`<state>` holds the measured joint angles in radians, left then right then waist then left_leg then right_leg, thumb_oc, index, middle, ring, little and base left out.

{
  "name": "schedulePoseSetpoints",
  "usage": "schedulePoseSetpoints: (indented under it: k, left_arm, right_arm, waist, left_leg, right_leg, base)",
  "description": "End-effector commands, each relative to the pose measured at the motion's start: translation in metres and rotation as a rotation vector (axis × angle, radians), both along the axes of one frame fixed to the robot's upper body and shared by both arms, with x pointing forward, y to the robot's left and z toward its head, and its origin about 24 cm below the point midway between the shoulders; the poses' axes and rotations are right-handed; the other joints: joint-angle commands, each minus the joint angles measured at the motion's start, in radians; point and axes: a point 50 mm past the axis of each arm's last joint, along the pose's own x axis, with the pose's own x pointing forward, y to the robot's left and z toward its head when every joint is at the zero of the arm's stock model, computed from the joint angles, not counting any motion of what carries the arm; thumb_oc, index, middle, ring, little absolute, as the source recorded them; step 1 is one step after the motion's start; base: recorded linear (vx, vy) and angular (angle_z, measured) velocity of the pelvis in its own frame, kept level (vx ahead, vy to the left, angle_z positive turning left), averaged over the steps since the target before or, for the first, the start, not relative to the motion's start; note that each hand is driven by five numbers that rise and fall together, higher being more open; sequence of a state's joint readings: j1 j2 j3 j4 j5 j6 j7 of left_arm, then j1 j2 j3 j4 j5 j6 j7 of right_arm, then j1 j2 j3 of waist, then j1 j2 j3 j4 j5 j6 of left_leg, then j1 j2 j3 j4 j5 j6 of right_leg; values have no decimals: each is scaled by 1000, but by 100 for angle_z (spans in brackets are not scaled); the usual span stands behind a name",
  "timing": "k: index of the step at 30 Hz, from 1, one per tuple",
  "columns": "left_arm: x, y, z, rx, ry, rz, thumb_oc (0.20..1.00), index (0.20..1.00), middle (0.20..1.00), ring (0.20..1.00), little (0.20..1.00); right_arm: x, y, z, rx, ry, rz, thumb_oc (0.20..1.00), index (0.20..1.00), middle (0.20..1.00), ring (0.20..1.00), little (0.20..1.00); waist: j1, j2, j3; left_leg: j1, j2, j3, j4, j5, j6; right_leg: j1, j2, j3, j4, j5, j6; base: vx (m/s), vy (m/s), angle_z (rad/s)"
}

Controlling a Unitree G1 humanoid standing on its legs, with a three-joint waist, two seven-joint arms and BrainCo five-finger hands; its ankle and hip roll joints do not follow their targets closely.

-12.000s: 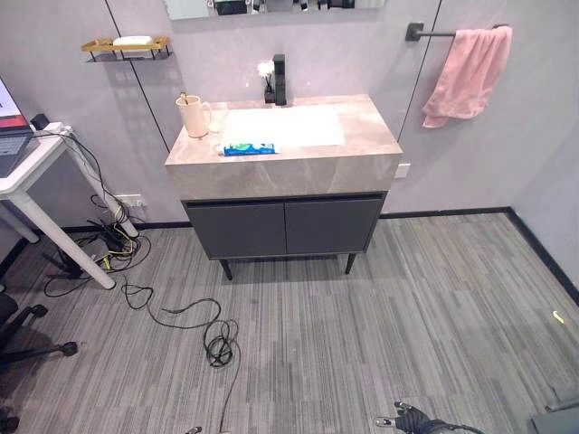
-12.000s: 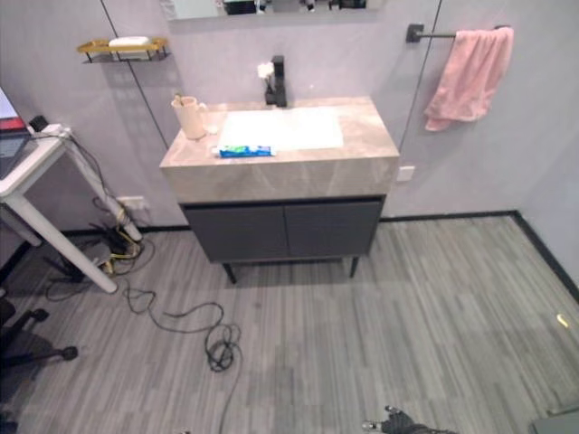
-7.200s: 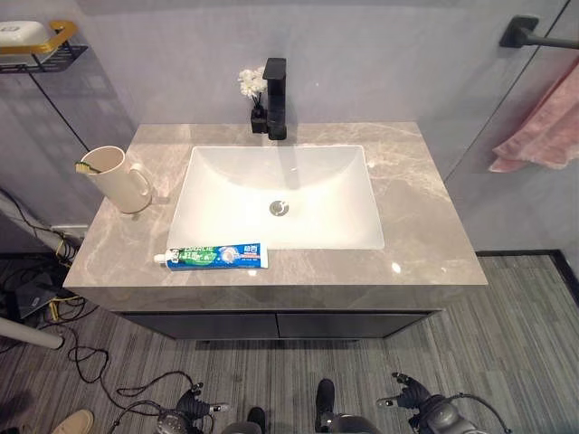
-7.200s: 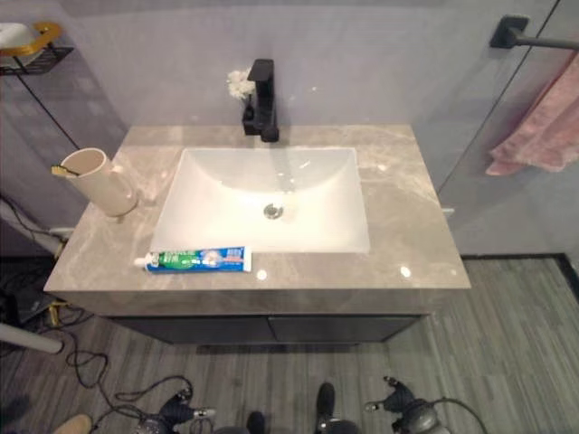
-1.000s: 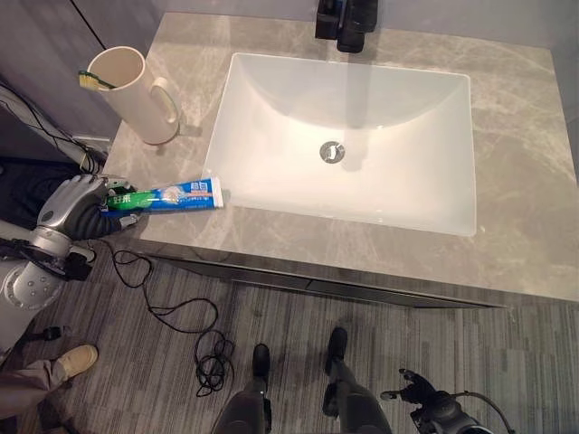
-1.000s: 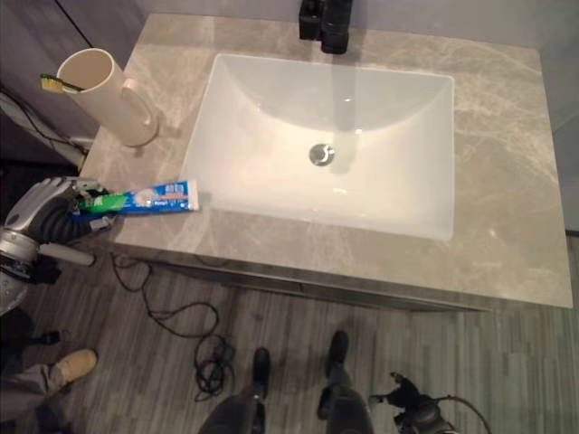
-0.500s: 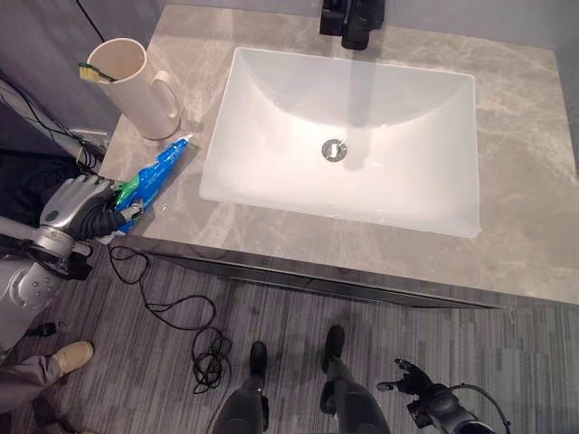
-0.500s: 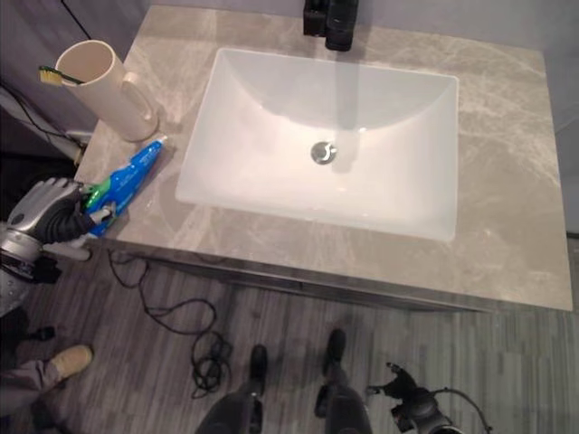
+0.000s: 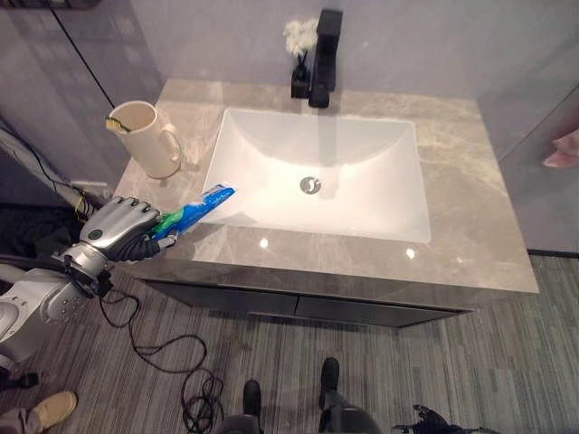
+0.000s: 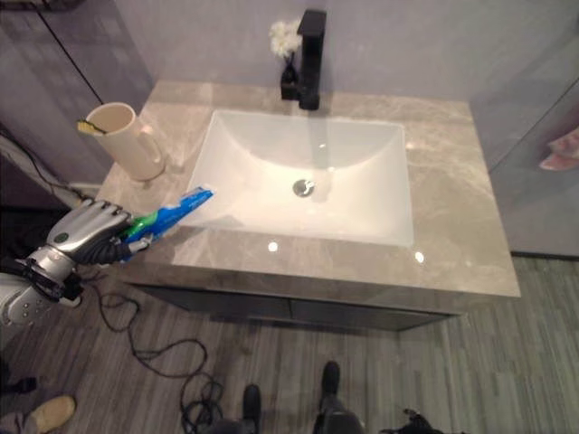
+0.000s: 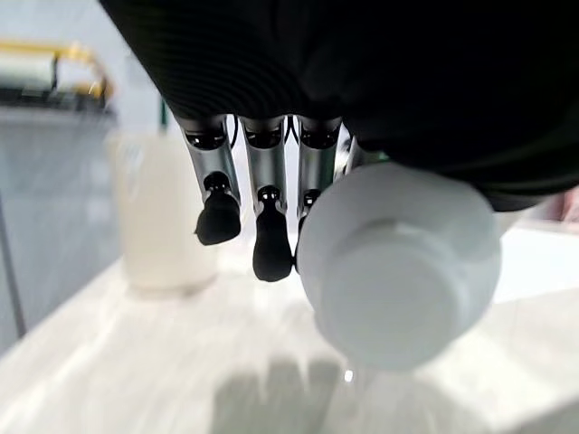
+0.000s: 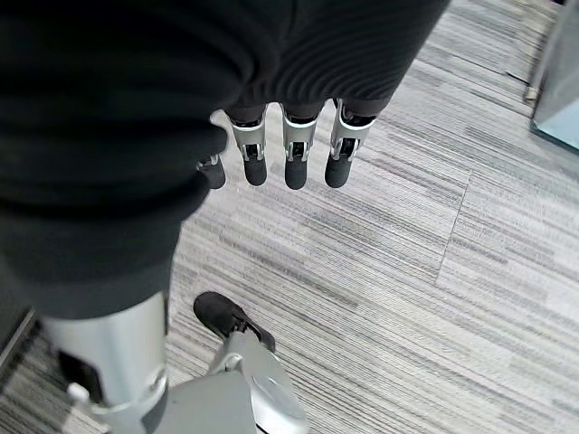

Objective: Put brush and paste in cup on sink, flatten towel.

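Blue-and-green toothpaste [image 9: 193, 212] was gripped by its cap end in the curled left hand [image 9: 122, 228], just in front of the cup [image 9: 154, 139] already holding the brush [image 9: 116, 126], so lifting and tipping it in was judged next, while the right hand [image 12: 280, 149] hung relaxed.

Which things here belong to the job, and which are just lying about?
Job: toothpaste tube, gripped in the left hand; cup on the counter with the toothbrush in it; pink towel, at the edge of view.

Lying about: black faucet, white flowers.
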<state>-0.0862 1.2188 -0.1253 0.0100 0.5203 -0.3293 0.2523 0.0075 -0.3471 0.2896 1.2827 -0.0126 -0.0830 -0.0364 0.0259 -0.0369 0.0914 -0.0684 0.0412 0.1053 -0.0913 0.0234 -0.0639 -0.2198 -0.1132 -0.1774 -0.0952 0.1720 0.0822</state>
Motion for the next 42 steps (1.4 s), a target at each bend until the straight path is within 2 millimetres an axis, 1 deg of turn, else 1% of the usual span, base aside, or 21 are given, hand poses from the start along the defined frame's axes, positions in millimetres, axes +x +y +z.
schedulePoseSetpoints:
  k: [1, 11, 14, 16, 19, 20, 21, 22, 23, 25, 26, 28, 29, 30, 31, 32, 33, 36, 37, 39, 42]
  left_arm:
    - [0, 5, 43, 94, -192, -15, 200, 200, 200, 200, 200]
    - [-5, -7, 87, 217, -406, -69, 200, 200, 200, 200, 200]
    - [-9, -11, 103, 217, -490, -84, 200, 200, 200, 200, 200]
    - [-11, -10, 118, 218, -579, -77, 200, 200, 200, 200, 200]
    - [-12, -8, 123, 220, -614, -67, 200, 200, 200, 200, 200]
    - [-13, -4, 135, 255, -701, -44, 200, 200, 200, 200, 200]
    - [-13, -4, 135, 254, -704, -45, 200, 200, 200, 200, 200]
    - [-13, -4, 142, 293, -758, -33, 200, 200, 200, 200, 200]
    - [-13, -4, 142, 293, -759, -34, 200, 200, 200, 200, 200]
    - [-13, 2, 148, 316, -827, 2, 200, 200, 200, 200, 200]
    - [-13, 2, 148, 316, -829, 1, 200, 200, 200, 200, 200]
    - [-13, 2, 154, 319, -860, 4, 200, 200, 200, 200, 200]
    - [-12, 1, 157, 313, -867, 4, 200, 200, 200, 200, 200]
    - [-12, 1, 157, 312, -868, 5, 200, 200, 200, 200, 200]
    - [-12, -6, 162, 307, -890, -28, 200, 200, 200, 200, 200]
    - [-12, -6, 163, 308, -890, -26, 200, 200, 200, 200, 200]
    - [-12, -12, 167, 299, -902, -52, 200, 200, 200, 200, 200]
    - [-9, -15, 169, 292, -899, -60, 200, 200, 200, 200, 200]
    - [-7, -21, 177, 259, -915, -77, 200, 200, 200, 200, 200]
    - [-6, -23, 178, 250, -913, -80, 200, 200, 200, 200, 200]
    - [-3, -31, 183, 224, -930, -107, 200, 200, 200, 200, 200]
  right_arm:
    - [-18, -5, -2, -2, 43, -64, 1000, 1000, 1000, 1000, 1000]
    - [-44, -37, 6, 13, -39, -560, 1000, 1000, 1000, 1000, 1000]
    - [-45, -54, 13, -5, -114, -714, 1000, 1000, 1000, 1000, 1000]
    - [-35, -86, 32, -71, -265, -872, 1000, 1000, 1000, 1000, 1000]
    - [-26, -98, 41, -91, -346, -919, 1000, 1000, 1000, 1000, 1000]
    - [1, -140, 82, -213, -621, -1001, 1000, 1000, 1000, 1000, 1000]
    - [1, -140, 82, -214, -623, -1003, 1000, 1000, 1000, 1000, 1000]
    - [42, -160, 129, -301, -900, -928, 1000, 1000, 1000, 1000, 1000]
    - [42, -159, 129, -305, -898, -929, 1000, 1000, 1000, 1000, 1000]
    - [85, -163, 206, -442, -1266, -759, 1000, 1000, 1000, 1000, 1000]
    - [85, -163, 206, -448, -1266, -760, 1000, 1000, 1000, 1000, 1000]
    - [110, -155, 256, -521, -1467, -628, 1000, 1000, 1000, 1000, 1000]
    - [129, -140, 301, -524, -1652, -477, 1000, 1000, 1000, 1000, 1000]
    - [129, -140, 302, -524, -1654, -476, 1000, 1000, 1000, 1000, 1000]
    - [148, -117, 329, -449, -1781, -334, 1000, 1000, 1000, 1000, 1000]
    - [149, -116, 329, -446, -1782, -333, 1000, 1000, 1000, 1000, 1000]
    - [166, -92, 352, -334, -1857, -170, 1000, 1000, 1000, 1000, 1000]
    - [177, -83, 360, -262, -1865, -109, 1000, 1000, 1000, 1000, 1000]
    - [200, -39, 372, 37, -1865, 114, 1000, 1000, 1000, 1000, 1000]
    - [207, -32, 372, 107, -1852, 134, 1000, 1000, 1000, 1000, 1000]
    - [232, 7, 363, 366, -1761, 211, 1000, 1000, 1000, 1000, 1000]
  waist:
    - [-21, 1, -55]
    - [-47, 3, -126]
    - [-54, 1, -141]
    - [-66, -1, -155]
    - [-65, 0, -158]
    - [-84, 7, -167]
    - [-83, 7, -165]
    - [-94, 15, -170]
    - [-93, 14, -169]
    - [-108, 26, -180]
    - [-107, 26, -178]
    - [-113, 32, -186]
    - [-115, 32, -190]
    - [-115, 33, -188]
    - [-111, 35, -193]
    - [-111, 34, -191]
    - [-108, 33, -195]
    - [-105, 31, -194]
    - [-91, 25, -196]
    - [-87, 22, -197]
    - [-71, 21, -200]
  left_leg:
    - [-34, 34, -27, 4, 11, -45]
    - [35, 52, 0, 4, -2, -52]
    - [46, 55, 4, 4, -4, -55]
    - [53, 58, 7, 4, -5, -57]
    - [54, 58, 8, 4, -5, -58]
    - [63, 59, 10, 4, -15, -59]
    - [59, 58, 9, 4, -8, -58]
    - [65, 58, 13, 4, -15, -57]
    - [62, 58, 13, 4, -9, -57]
    - [70, 57, 21, 4, -20, -53]
    - [66, 57, 21, 4, -13, -53]
    - [68, 54, 22, 4, -13, -49]
    - [71, 54, 25, 4, -12, -47]
    - [71, 54, 26, 4, -12, -47]
    - [72, 55, 28, 4, -11, -45]
    - [72, 55, 29, 4, -11, -45]
    - [76, 55, 32, 4, -11, -45]
    - [79, 55, 34, 4, -10, -45]
    - [86, 57, 40, 4, -6, -46]
    - [88, 58, 43, 4, -6, -47]
    - [94, 59, 48, 4, -3, -48]
  right_leg:
    - [130, -111, 28, 8, -49, 133]
    - [176, -94, 50, 8, -63, 130]
    - [182, -90, 55, 8, -66, 128]
    - [187, -88, 56, 8, -65, 129]
    - [188, -86, 57, 8, -65, 129]
    - [196, -86, 59, 8, -68, 133]
    - [193, -86, 59, 8, -63, 132]
    - [195, -88, 63, 8, -65, 136]
    - [192, -88, 63, 8, -59, 135]
    - [195, -89, 71, 8, -62, 137]
    - [191, -89, 71, 8, -56, 136]
    - [188, -89, 77, 8, -53, 136]
    - [188, -89, 83, 8, -52, 134]
    - [187, -89, 83, 8, -52, 134]
    - [187, -88, 86, 8, -53, 133]
    - [187, -88, 87, 8, -52, 133]
    - [188, -88, 89, 8, -51, 131]
    - [190, -87, 92, 8, -52, 131]
    - [194, -86, 94, 8, -51, 127]
    - [195, -85, 96, 8, -51, 125]
    - [199, -84, 99, 8, -52, 122]
  base:
    - [14, -31, -11]
    - [13, -28, -11]
    - [1, -9, -1]
    - [-2, -25, -4]
    - [2, -7, -1]
    - [0, 0, 0]
    - [0, 0, 0]
    - [0, 0, 0]
    - [0, 0, 0]
    - [7, 22, -16]
    - [11, 18, -16]
    - [-15, 12, -7]
    - [-32, 8, -7]
    - [-11, 7, -6]
    - [-7, 4, -3]
    - [-6, 6, -4]
    - [1, 4, -5]
    - [-1, 3, -2]
    - [0, 0, 0]
    - [-3, -2, -7]
    - [-5, -4, -10]
